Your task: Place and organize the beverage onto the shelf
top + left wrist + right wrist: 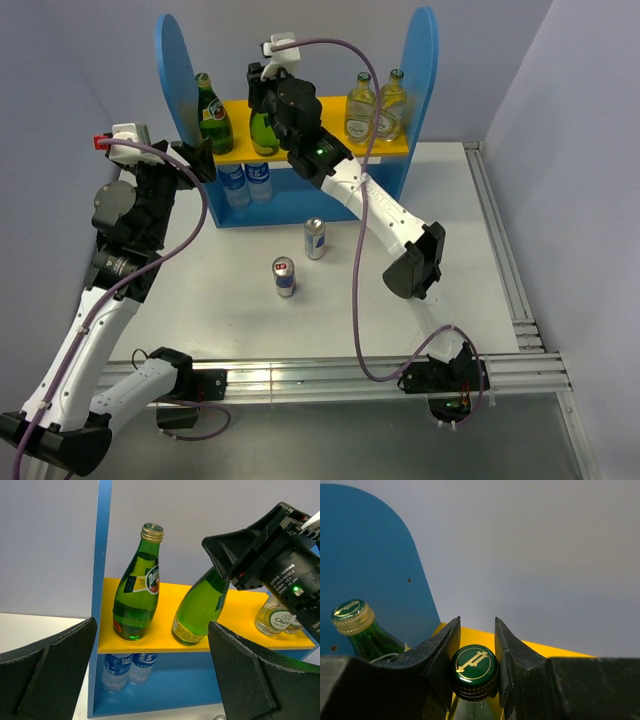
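The shelf (175,70) stands at the back, its yellow upper board (320,148) between blue side panels. One dark green bottle (212,118) stands upright at the board's left end. My right gripper (266,92) is shut on the capped neck (475,666) of the second green bottle (200,607), which leans with its base on the board. Two clear yellowish bottles (361,110) (392,105) stand at the board's right. Two blue-and-silver cans (315,238) (284,277) stand on the table in front. My left gripper (197,160) is open and empty near the shelf's left panel (102,555).
Two blue-labelled water bottles (245,184) stand on the shelf's lower level at the left, also in the left wrist view (125,667). A metal rail (505,260) runs along the table's right edge. Walls close in on the left and right.
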